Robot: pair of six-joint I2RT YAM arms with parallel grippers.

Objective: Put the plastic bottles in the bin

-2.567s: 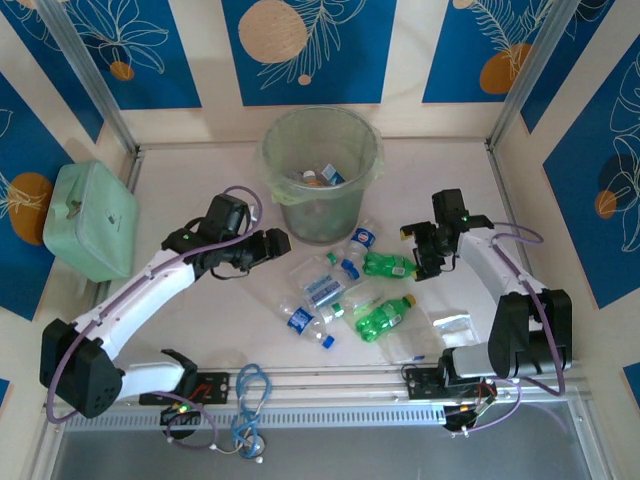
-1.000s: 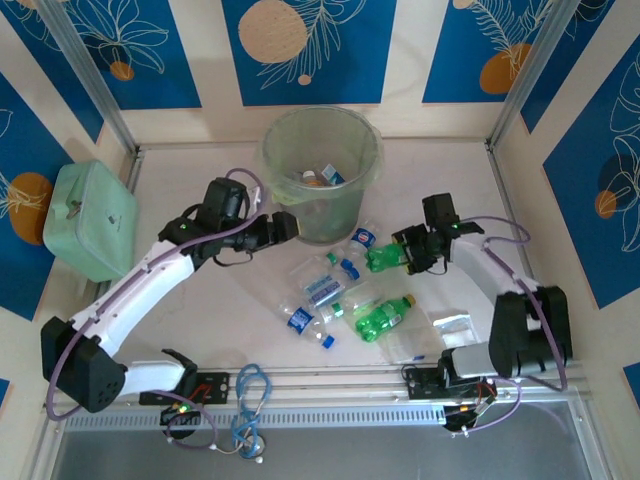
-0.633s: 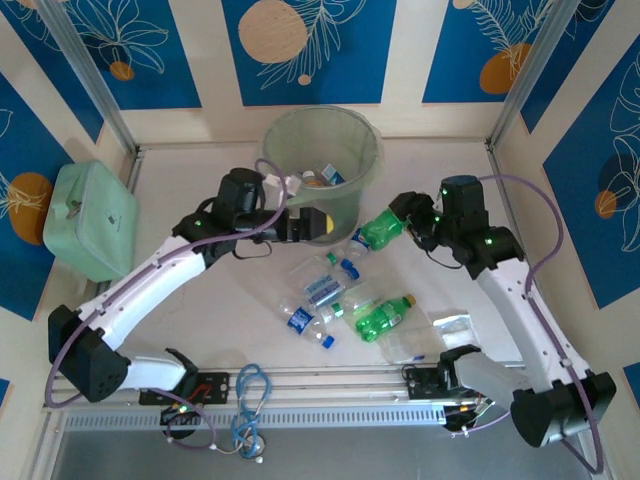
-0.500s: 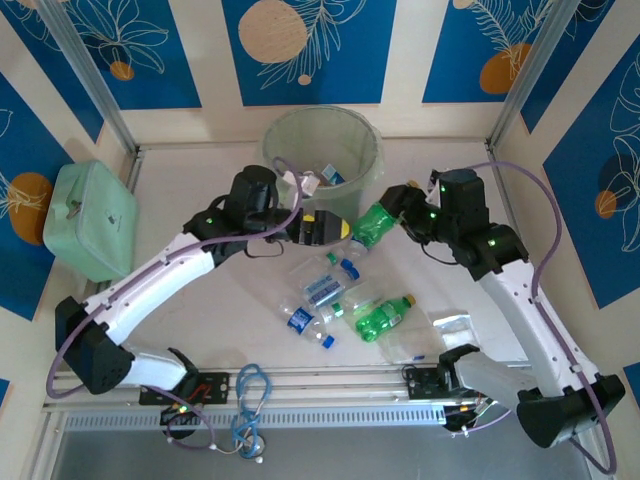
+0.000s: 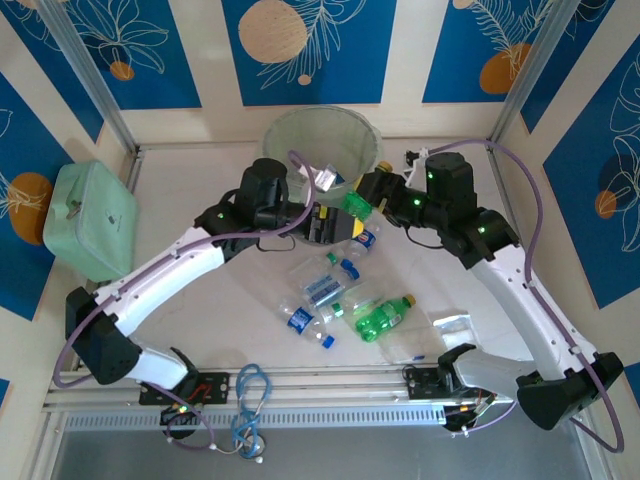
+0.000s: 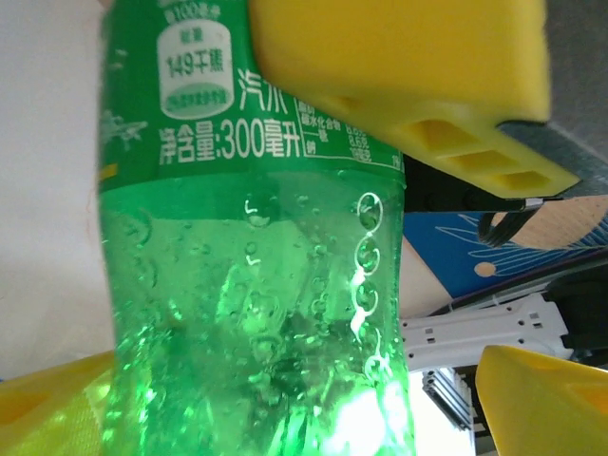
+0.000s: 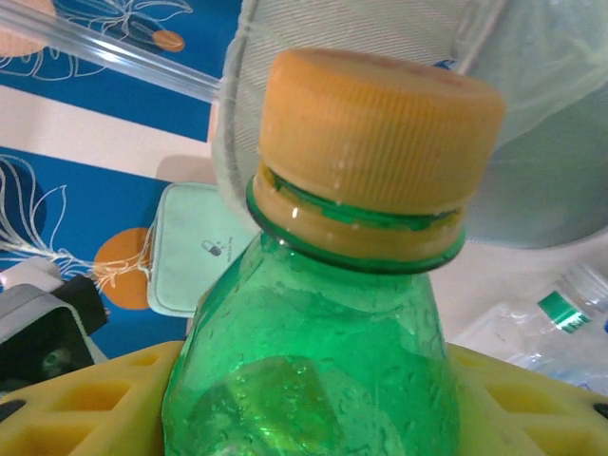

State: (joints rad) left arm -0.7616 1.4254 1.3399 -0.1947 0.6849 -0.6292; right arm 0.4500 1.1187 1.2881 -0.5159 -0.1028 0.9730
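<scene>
On your white desk (image 5: 200, 310), loose bottles (image 5: 385, 318) lie between the arms. Your right fingers (image 7: 95, 399) grip a green bottle (image 5: 356, 203) just beside the bin (image 5: 300, 135); your left fingers (image 6: 541, 399) seem open around its body.

overhead view is bright and evenly lit, with only soft, faint shadows lying on the pale table (image 5: 180, 180). left wrist view is backlit: light glows through the green bottle (image 6: 256, 313), burning white near the bottom edge. right wrist view shows the orange cap (image 7: 380, 133) sharp, the bin (image 7: 551, 161) behind hazy.
</scene>
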